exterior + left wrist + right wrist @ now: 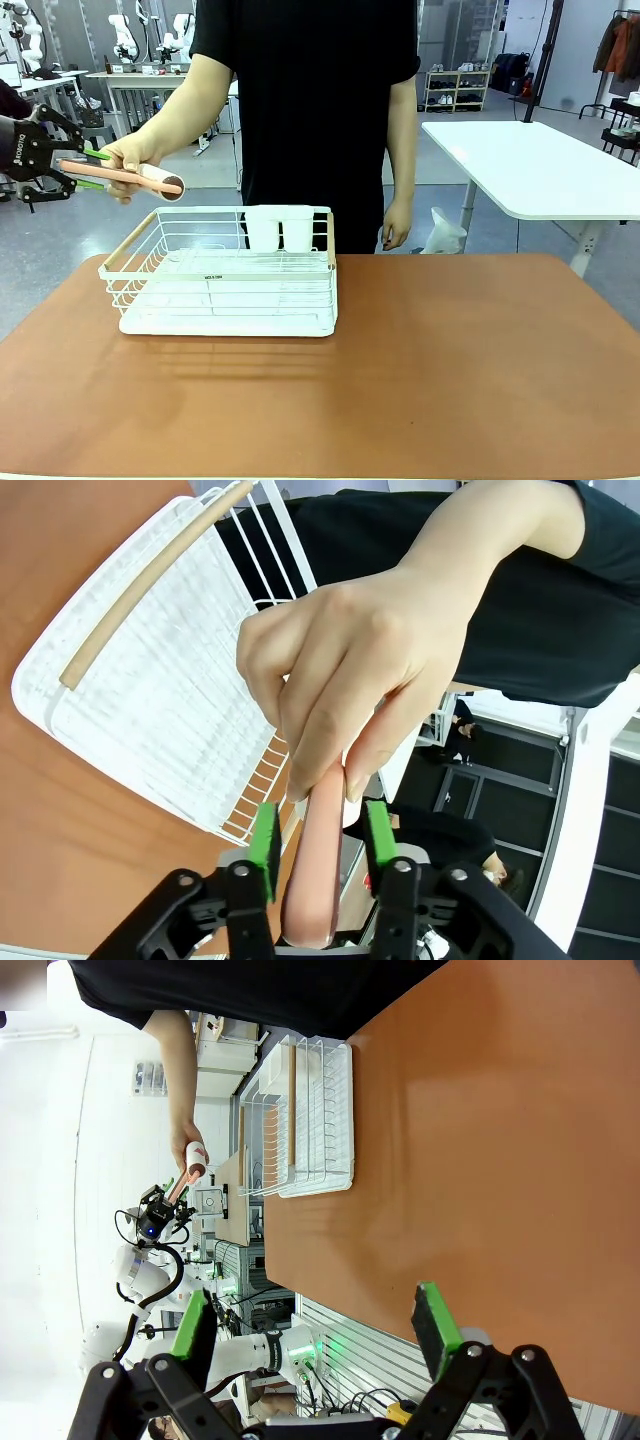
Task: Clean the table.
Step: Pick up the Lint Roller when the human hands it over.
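Front view: the terracotta table (450, 380) fills the lower half, with a white wire dish rack (225, 285) sitting toward ten o'clock. At nine o'clock, off the table's edge, a person's hand (128, 160) holds out a lint roller (160, 180), pink handle first. This looks like a handover, so that the robot gets the cleaning tool. The left gripper (95, 169) has a green pad on either side of the handle. Its black body carries Robotiq lettering, and the rack's small front label is too small to read.

Left wrist view: the left gripper (322, 832) straddles the lint roller (315, 870) at six o'clock. A thin gap shows on each side, so the jaws are spread and not yet pinching. The hand (350, 670) grips the handle from above, with the dish rack (150, 700) at ten o'clock.

Right wrist view: the right gripper (312, 1325) hangs over the table (480, 1160), jaws wide apart on nothing, apparently waiting.
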